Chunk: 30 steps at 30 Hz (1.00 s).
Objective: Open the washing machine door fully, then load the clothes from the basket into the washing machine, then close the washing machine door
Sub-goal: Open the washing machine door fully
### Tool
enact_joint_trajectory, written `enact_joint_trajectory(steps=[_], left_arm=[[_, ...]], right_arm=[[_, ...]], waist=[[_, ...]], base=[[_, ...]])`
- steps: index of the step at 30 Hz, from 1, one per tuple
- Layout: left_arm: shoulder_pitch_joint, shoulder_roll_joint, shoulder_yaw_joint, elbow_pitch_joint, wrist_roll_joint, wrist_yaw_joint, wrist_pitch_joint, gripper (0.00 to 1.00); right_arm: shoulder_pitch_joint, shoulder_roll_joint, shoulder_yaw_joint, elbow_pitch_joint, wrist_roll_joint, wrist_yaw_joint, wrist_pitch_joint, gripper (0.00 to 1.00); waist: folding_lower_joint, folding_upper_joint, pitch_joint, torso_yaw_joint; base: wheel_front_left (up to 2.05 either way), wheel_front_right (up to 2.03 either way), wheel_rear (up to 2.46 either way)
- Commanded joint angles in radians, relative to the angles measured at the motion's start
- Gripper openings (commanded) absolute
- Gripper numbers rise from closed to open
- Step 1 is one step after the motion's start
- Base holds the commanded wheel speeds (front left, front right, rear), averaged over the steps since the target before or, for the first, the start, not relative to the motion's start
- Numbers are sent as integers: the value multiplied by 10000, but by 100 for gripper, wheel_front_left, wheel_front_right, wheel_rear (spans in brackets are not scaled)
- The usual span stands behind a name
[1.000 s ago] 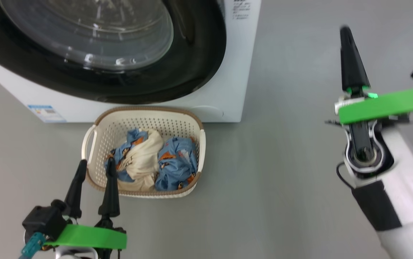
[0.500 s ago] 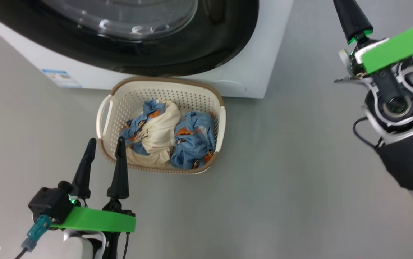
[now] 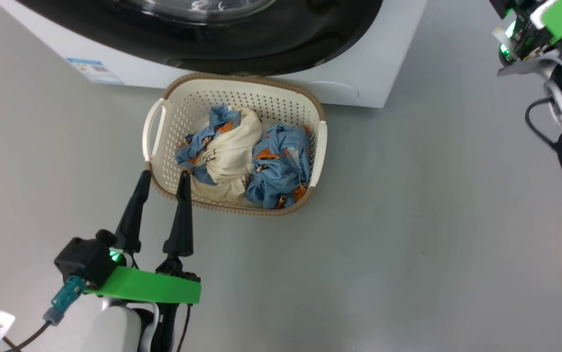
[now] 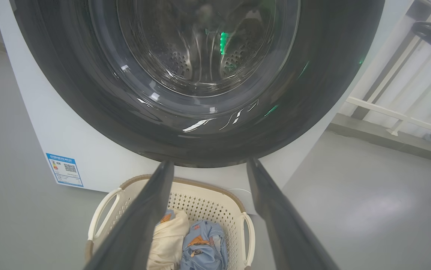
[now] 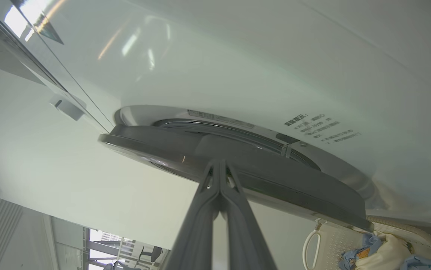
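Observation:
The washing machine (image 3: pixel 388 58) stands at the top of the head view. Its door (image 4: pixel 69 97), with a black rim and glass bowl, faces me. The cream basket (image 3: pixel 241 93) sits on the floor in front of it, holding the clothes: a cream piece (image 3: pixel 232 154) among blue printed ones (image 3: pixel 281 166). My left gripper (image 3: pixel 163 177) is open and empty at the basket's near-left corner. In the right wrist view my right gripper (image 5: pixel 219 162) is shut, empty, its tips at the edge of the door (image 5: pixel 275 180), seen edge-on; whether they touch it is unclear.
Grey floor (image 3: pixel 408 244) spreads to the right of the basket and in front of it. A blue label (image 3: pixel 94 71) sits low on the washer's front. White railings (image 4: pixel 395 112) stand to the right of the machine.
The head camera has tilted, shifting the whole picture. My right arm has moved towards the washer, its fingers leaving the head view. The left gripper holds its place by the basket.

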Motion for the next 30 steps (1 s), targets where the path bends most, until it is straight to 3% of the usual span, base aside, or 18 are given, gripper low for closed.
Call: enact_joint_trajectory(steps=[1,10,30], left_arm=[[-157,128,206,-191,-69,6,-65,100],[-428,87,-121,-238,-306,6,-65,100],[-736,75,-443,-534,-965,6,-65,100]], right_arm=[[-242,153,-115,-67,121,33,267,0],[-939,276,-406,576,-262,33,1454,0],[-2008,440,-443,785,-1196,33,1494,0]], waist=[[0,0,145,157],[0,0,502,587],[0,0,1296,1084]], base=[[0,0,0],[0,0,0],[0,0,0]])
